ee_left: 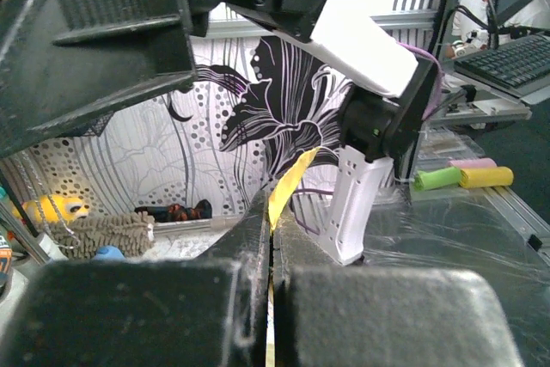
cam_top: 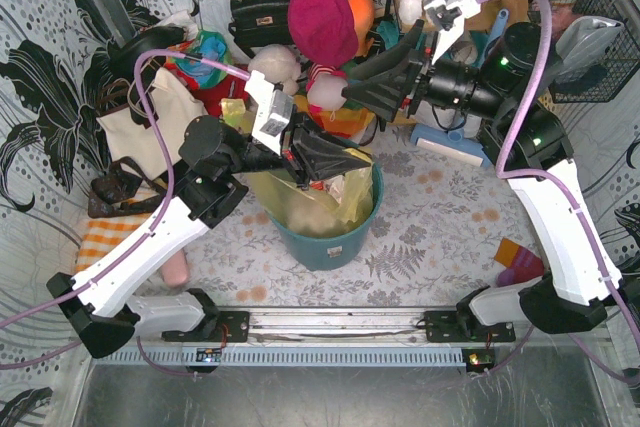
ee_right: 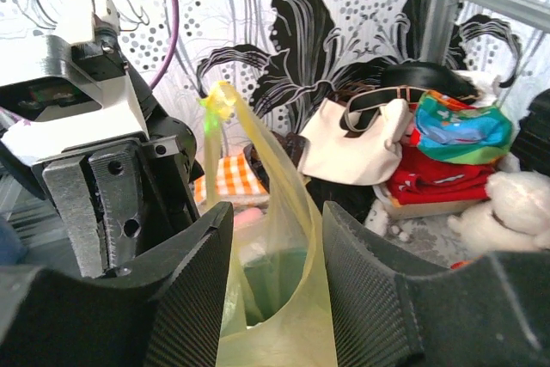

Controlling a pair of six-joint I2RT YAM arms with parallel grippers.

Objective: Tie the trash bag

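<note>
Standing in a teal bin [cam_top: 330,245] at the middle of the counter [cam_top: 440,217]: the trash bag [cam_top: 305,202], thin yellow-green plastic with crumpled white paper inside, lining the bin and draped over its rim. Pinched flat in the left claw [ee_left: 273,212], shut tight, a narrow yellow strip of the bag's top, poking up from between the pads in the left wrist view. Held that way, most likely, to keep one side of the mouth taut and lifted clear of the paper. Opposite, the right claw [ee_right: 275,217], roughly half open and gripping nothing. Beyond its two fingertips, in the right wrist view, a long loop of the bag's plastic rising to a small bunched tip above them, in line with the gap between them: neither straddled nor clamped. Probably lining up to close on that loop. From above, both claws raised over the bin and pointed toward each other, the left low over the bag's mouth, the right higher and farther back, near a pile of soft toys along the back wall. No knot closing the mouth, so far as the top view shows. Judged from that, tying not yet done: next, a firm grip on the free loop, then a crossing of the two strips without tearing such thin film.
</note>
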